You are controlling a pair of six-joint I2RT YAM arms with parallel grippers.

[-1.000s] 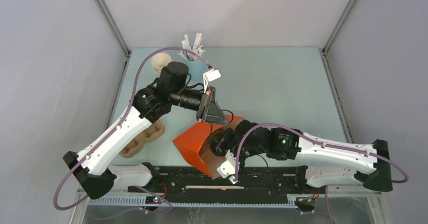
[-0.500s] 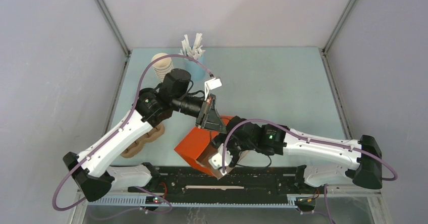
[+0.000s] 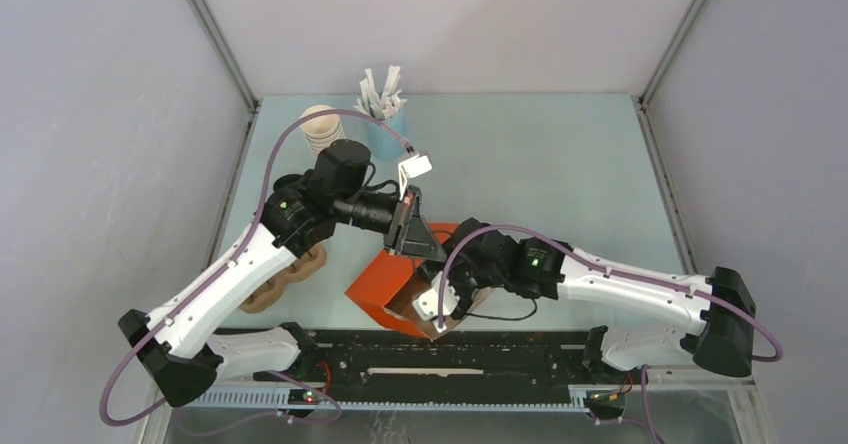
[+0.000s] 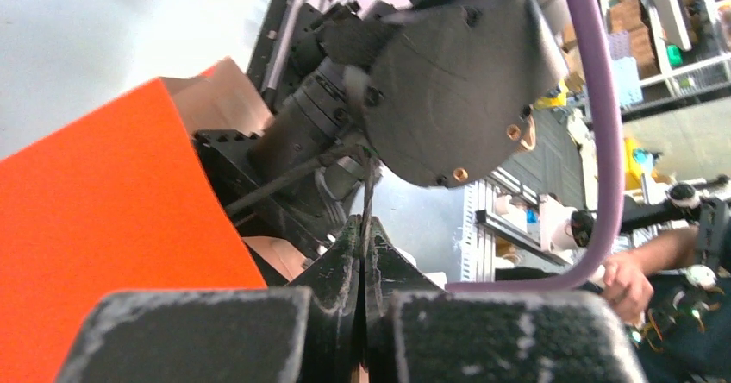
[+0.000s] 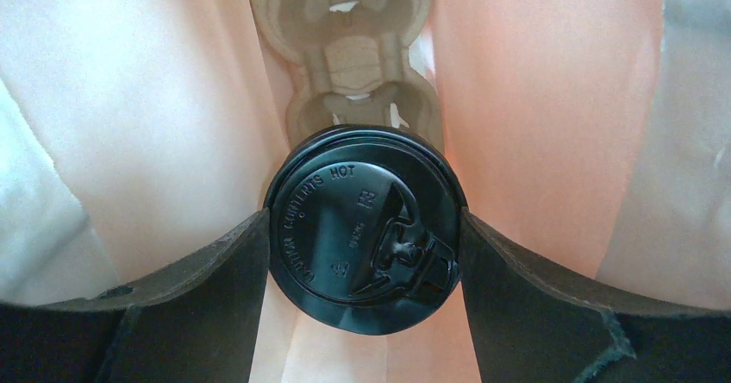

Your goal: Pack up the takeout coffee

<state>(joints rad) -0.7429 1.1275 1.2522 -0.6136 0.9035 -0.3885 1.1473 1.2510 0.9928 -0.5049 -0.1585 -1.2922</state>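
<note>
The takeout coffee shows in the right wrist view as a round black lid (image 5: 345, 210); its green body is hidden below. My right gripper (image 5: 364, 221) is shut on the coffee, one finger on each side of the lid, and holds it inside the orange paper bag (image 3: 378, 282). A cardboard cup carrier (image 5: 349, 21) lies at the bag's bottom, just beyond the cup. In the top view the right gripper (image 3: 428, 296) is sunk into the bag's mouth. My left gripper (image 3: 413, 240) is shut on the bag's thin black handle (image 4: 366, 185) and also shows in the left wrist view (image 4: 363, 228).
A second cardboard carrier (image 3: 285, 276) lies left of the bag under the left arm. A stack of cream cups (image 3: 320, 129) and a light blue cup of white sticks (image 3: 385, 114) stand at the back. The black rail (image 3: 450, 359) runs along the near edge.
My right arm has moved toward the back and pushed the cup down into the bag's mouth. My left gripper has shifted slightly left and down while holding the bag.
</note>
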